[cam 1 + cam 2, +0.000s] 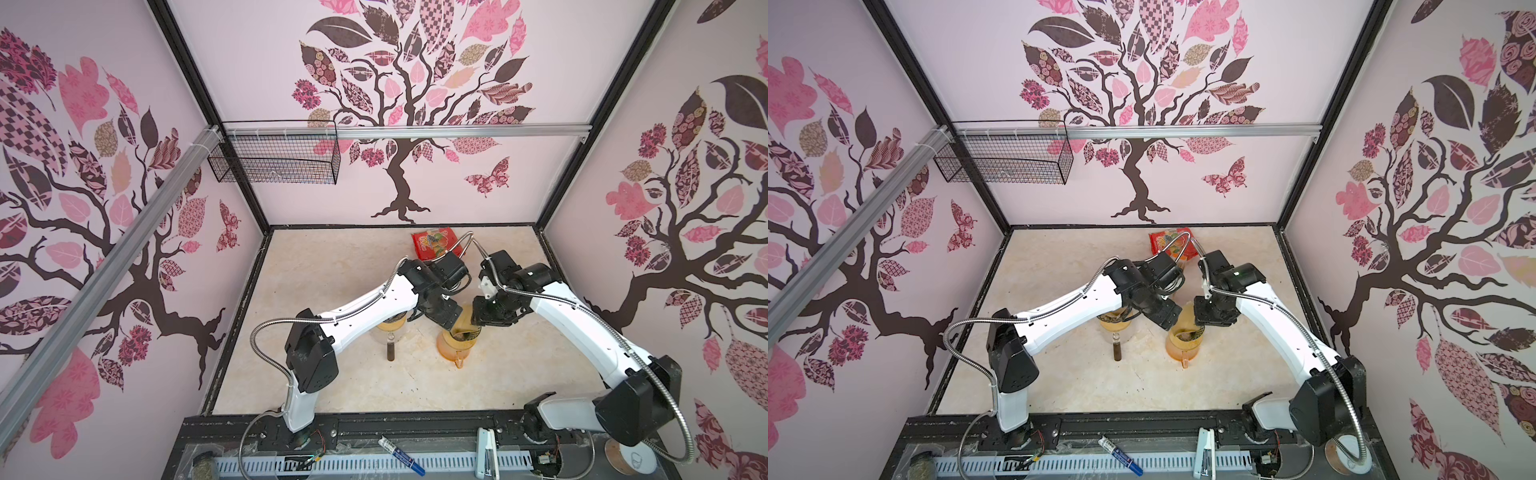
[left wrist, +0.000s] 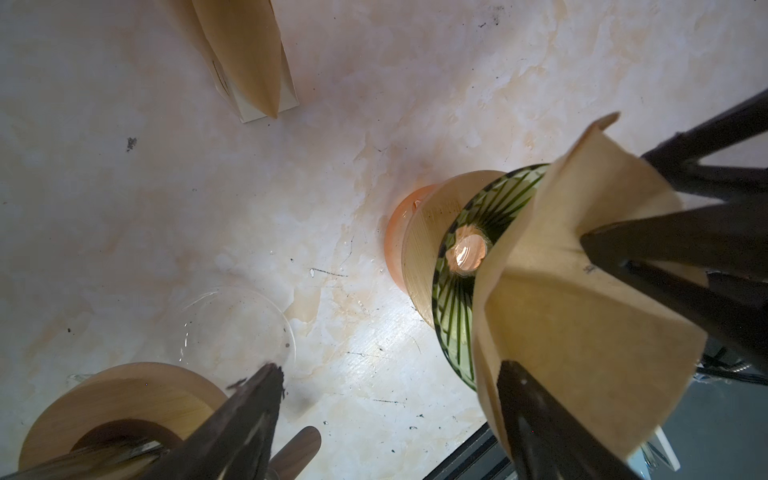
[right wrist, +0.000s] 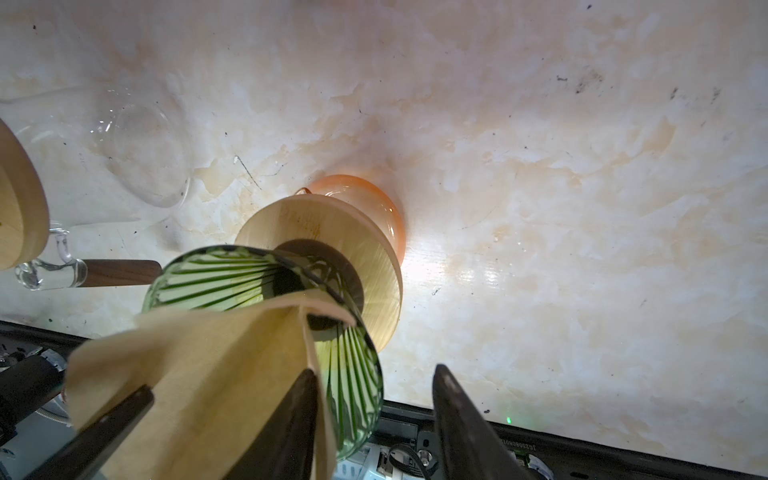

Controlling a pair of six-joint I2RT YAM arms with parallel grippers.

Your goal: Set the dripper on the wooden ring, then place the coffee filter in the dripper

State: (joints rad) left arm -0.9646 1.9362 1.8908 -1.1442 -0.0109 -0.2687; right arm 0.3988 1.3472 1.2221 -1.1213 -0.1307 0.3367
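Note:
The tan paper coffee filter (image 2: 582,332) (image 3: 199,365) hangs partly unfolded, tip down, in the mouth of the green ribbed glass dripper (image 2: 457,291) (image 3: 216,278). The dripper stands on a wooden collar (image 3: 332,232) over an orange carafe (image 1: 455,351) (image 1: 1179,349). My left gripper (image 2: 390,368) (image 1: 451,318) is open wide, one finger lying against the filter's paper and the other apart over the table. My right gripper (image 3: 374,370) (image 1: 478,320) is open too, one finger against the filter and the other outside the dripper's rim. In both top views the two grippers meet over the dripper.
A second wooden collar on a clear glass server (image 1: 390,328) (image 2: 124,399), with a wooden handle, stands left of the carafe. A holder of folded filters (image 2: 245,54) stands further back. A red packet (image 1: 434,243) lies near the back wall. The black front rail (image 3: 582,449) is close by.

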